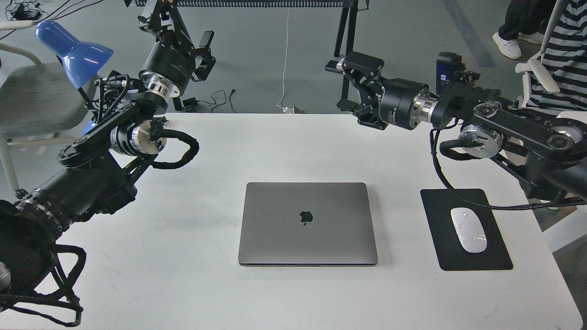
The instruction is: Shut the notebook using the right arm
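The slim space-grey metal notebook [307, 223] lies shut and flat on the white bench [183, 275], lid logo up, below and to the left of the right arm's black two-finger end effector [352, 89]. That end effector hangs above the bench's far edge, holding nothing; whether its fingers are parted I cannot tell. The left end effector [205, 50] is raised at far left, its state also unclear.

One desk [192, 284] carries one laptop [307, 223] at centre, one mouse pad [440, 201] and one mouse [468, 229] at three o'clock. Two arms, one lamp [73, 52] at ten o'clock.
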Motion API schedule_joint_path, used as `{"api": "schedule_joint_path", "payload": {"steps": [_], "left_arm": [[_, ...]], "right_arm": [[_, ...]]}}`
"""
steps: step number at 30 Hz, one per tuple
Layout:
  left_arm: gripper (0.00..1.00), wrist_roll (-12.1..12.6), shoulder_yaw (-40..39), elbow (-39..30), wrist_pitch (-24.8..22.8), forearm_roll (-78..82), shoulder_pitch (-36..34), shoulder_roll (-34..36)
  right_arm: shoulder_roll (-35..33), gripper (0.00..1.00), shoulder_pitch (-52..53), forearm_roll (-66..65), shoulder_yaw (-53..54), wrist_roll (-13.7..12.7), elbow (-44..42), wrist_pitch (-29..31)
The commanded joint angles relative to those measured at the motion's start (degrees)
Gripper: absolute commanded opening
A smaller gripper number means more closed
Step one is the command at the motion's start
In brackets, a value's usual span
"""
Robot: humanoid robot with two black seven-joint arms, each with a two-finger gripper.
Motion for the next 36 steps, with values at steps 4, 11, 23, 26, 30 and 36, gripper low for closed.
{"api": "schedule_joint_path", "payload": {"steps": [4,11,23,26,30,36], "left_arm": [[1.00,0.00,0.00,-0.02,0.06,0.00,0.00,-0.01],[1.00,0.00,0.00,-0.02,0.06,0.00,0.00,-0.01],[1.00,0.00,0.00,-0.02,-0.02,0.00,0.00,-0.01],[1.00,0.00,0.00,-0.02,-0.02,0.00,0.00,-0.01],[1.00,0.00,0.00,-0.02,0.06,0.00,0.00,-0.01],[1.00,0.00,0.00,-0.02,0.06,0.00,0.00,-0.01]], "right_arm": [[6.86,1.00,-0.05,1.00,12.85,0.37,-13.13,0.47],[11.97,1.00,-2.43,6.44,19.37,0.46,-19.73,3.62],[13.99,1.00,-2.34,11.99,22.45,0.81,-28.62,7.50],[13.99,1.00,-2.25,11.99,22.54,0.81,-28.27,7.67],[14.16,1.00,-1.73,11.99,22.62,0.89,-29.75,7.50],[15.31,1.00,-1.72,11.90,22.36,0.89,-30.20,7.59]]}}
